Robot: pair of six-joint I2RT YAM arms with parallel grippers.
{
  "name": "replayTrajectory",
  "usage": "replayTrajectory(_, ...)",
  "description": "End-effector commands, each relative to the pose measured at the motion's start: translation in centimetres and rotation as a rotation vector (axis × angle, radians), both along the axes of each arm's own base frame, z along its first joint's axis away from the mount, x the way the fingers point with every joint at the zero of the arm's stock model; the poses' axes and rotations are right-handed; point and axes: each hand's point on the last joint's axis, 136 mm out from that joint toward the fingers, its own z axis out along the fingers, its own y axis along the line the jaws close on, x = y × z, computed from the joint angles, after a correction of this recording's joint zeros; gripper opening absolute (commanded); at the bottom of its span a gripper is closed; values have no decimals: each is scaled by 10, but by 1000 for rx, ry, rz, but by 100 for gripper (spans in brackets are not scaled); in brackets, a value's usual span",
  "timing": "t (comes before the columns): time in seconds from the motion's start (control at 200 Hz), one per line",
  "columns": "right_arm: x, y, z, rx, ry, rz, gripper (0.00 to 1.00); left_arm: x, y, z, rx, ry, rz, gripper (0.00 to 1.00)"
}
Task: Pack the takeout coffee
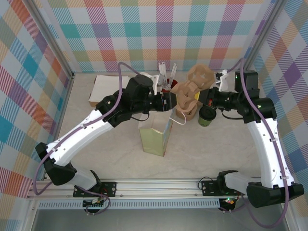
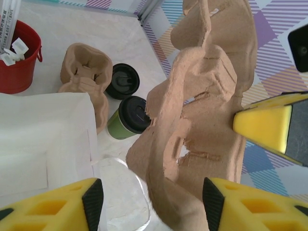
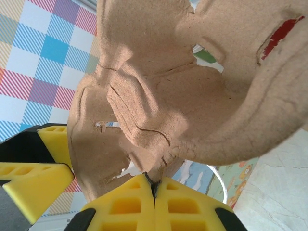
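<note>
My right jaws are pressed fully together, pinching the thin rim of a brown moulded-pulp cup carrier, which is rough and fibrous with small torn slits. My left jaws stand partly apart with the carrier's other edge between them, close against one yellow finger; I cannot tell whether they press it.

From above, the carrier hangs between my two arms, just beyond an upright open paper bag. My left wrist view adds a stack of matching pulp carriers, a red cup of white sticks and the takeout coffee. The coffee is a small olive-green paper cup with a glossy round black lid. It stands on the pale marbled tabletop just beside the stack, outside the bag.
</note>
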Motion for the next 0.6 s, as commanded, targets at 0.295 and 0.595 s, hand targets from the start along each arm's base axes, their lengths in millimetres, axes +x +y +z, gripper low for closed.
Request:
replayTrajectory(0.295,-8,13,4,44,-18,65,6,6,2,16,-30,-24,28,25)
replayTrajectory(0.595,-11,7,4,-7,-55,57,24,5,12,15,-9,-21,56,7)
